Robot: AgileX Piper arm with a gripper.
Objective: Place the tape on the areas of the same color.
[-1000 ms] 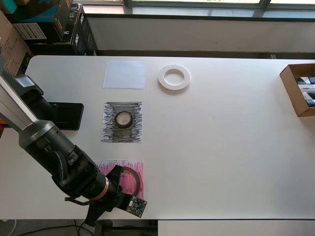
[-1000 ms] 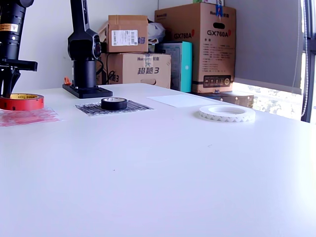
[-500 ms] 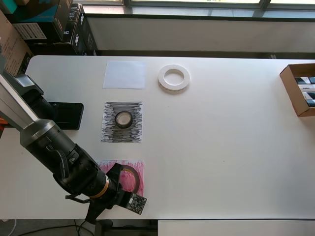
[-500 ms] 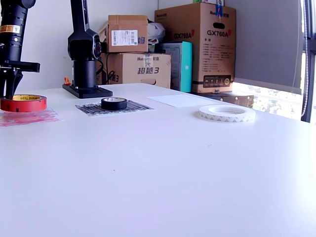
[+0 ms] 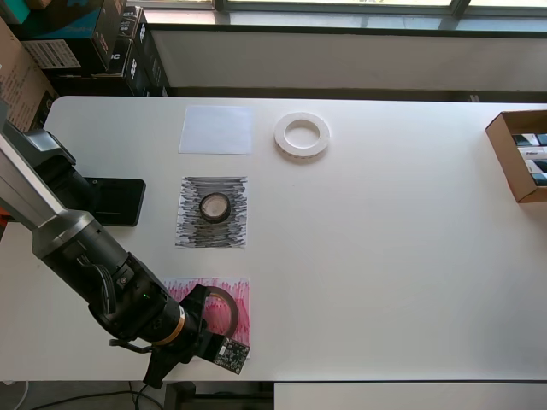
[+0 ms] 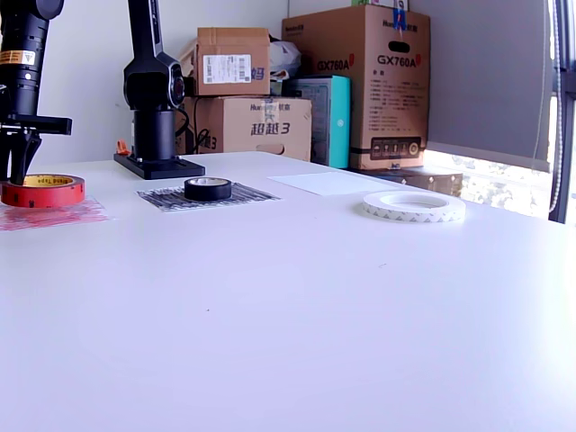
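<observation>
We see flat red tape roll (image 6: 41, 191) settled lower onto red-scribbled paper sheet (image 5: 240, 299), bench (image 5: 385, 256) near-left corner; gripper (image 6: 20, 166) grip state unclear; release looks next.

the arm is reaching down and pointing its hand (image 5: 208, 329) straight at the tabletop (image 5: 385, 256); whether the fingers are spread is hard to tell.

Large cardboard box (image 6: 364, 85) reads "GX760A"; lower cardboard box (image 6: 261, 126) reads "超越3"
</observation>
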